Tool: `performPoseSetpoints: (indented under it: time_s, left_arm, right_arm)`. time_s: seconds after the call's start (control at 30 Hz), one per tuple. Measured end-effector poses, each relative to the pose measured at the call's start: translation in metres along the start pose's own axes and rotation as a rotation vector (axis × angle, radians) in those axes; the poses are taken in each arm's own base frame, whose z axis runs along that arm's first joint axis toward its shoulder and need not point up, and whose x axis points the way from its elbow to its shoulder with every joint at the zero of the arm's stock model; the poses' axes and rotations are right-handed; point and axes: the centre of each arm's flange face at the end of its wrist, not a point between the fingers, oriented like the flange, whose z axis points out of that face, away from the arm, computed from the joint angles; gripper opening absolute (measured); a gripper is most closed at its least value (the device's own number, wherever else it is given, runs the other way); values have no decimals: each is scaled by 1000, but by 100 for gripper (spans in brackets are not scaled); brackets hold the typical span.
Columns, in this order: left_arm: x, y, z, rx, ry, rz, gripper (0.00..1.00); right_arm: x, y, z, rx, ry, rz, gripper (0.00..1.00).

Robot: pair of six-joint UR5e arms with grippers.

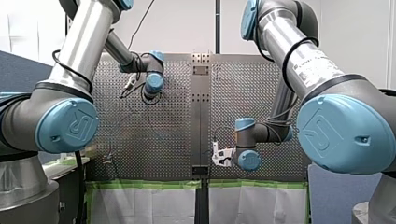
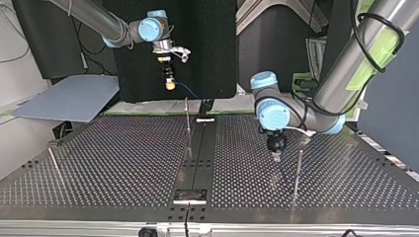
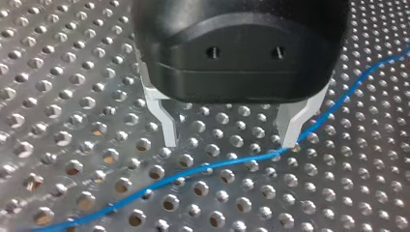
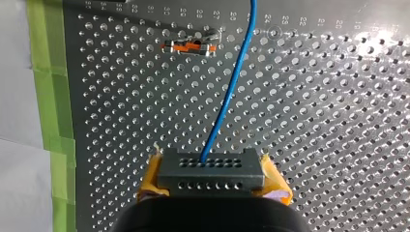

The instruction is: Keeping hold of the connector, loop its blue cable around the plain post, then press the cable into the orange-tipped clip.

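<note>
One grey, hole-dotted connector block is clamped between the yellow pads of my right gripper, high above the perforated metal table at the top view's left. Holding it aloft seems meant to keep the thin blue cable off the surface and lightly drawn out, so it can be steered rather than dragged. From the connector the cable runs ahead of the gripper and down toward the table, passing just beside the orange-tipped clip without touching it, so it is not yet seated there.

Farther along, the cable lies on the table under my left gripper, which is low over the surface. Its metal fingers are spread apart and grip nothing. The cable crosses below the gap between them and passes right at the tip of one finger. Whether that tip touches it I cannot tell. I judge this stance is set to pin or guide the slack.

Near that gripper in the top view stands a thin plain metal post, and the cable does not appear wrapped around it. Looping looks like the step in hand, with pressing into the clip to follow.
</note>
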Motion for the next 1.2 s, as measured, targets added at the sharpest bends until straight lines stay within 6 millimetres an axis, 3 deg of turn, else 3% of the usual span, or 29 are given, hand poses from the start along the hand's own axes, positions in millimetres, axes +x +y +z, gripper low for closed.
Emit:
performPoseSetpoints:
  time_s: [0.67, 1.2]
  left_arm:
    - [26, -5, 10, -15, 30, -20, 98]
    - [33, -8, 4, -36, 59, -40, 98]
  right_arm:
    - [0, -3, -1, 5, -1, 0, 0]
    - [0, -3, -1, 8, 1, 1, 0]
